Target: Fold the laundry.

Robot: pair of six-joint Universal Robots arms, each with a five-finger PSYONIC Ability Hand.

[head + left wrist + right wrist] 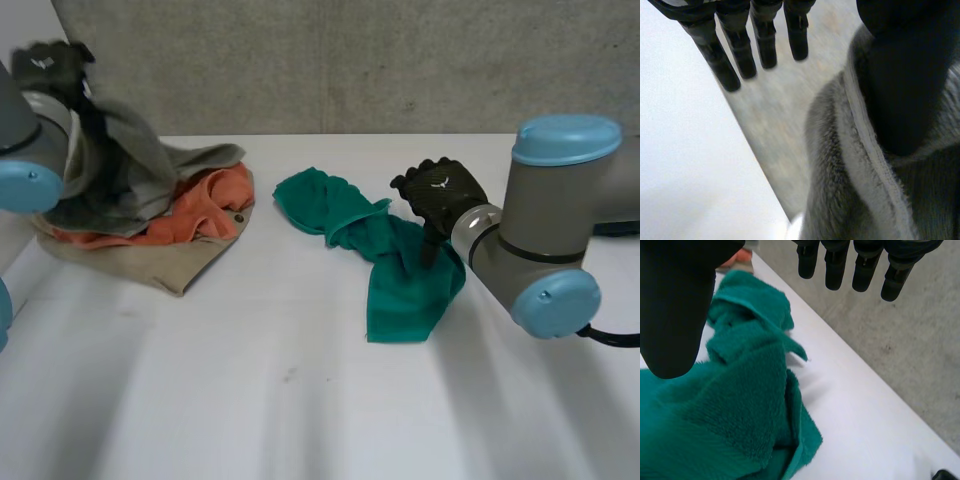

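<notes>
A green towel [400,270] lies crumpled in the middle of the white table [300,400]. My right hand [440,192] hovers over its right part, open, with the thumb reaching down to the cloth. In the right wrist view its fingers [835,270] are straight and spread from the thumb, above the green towel [740,405]. My left hand [50,65] is raised at the far left. A grey cloth [130,160] hangs from it down onto the pile. The left wrist view has its fingers [742,55] straight, with the grey cloth [840,175] draped by the thumb.
The pile at the left holds an orange cloth [205,210] and a beige cloth [170,262] under the grey one. A grey wall [350,60] runs behind the table. Bare tabletop lies toward the front.
</notes>
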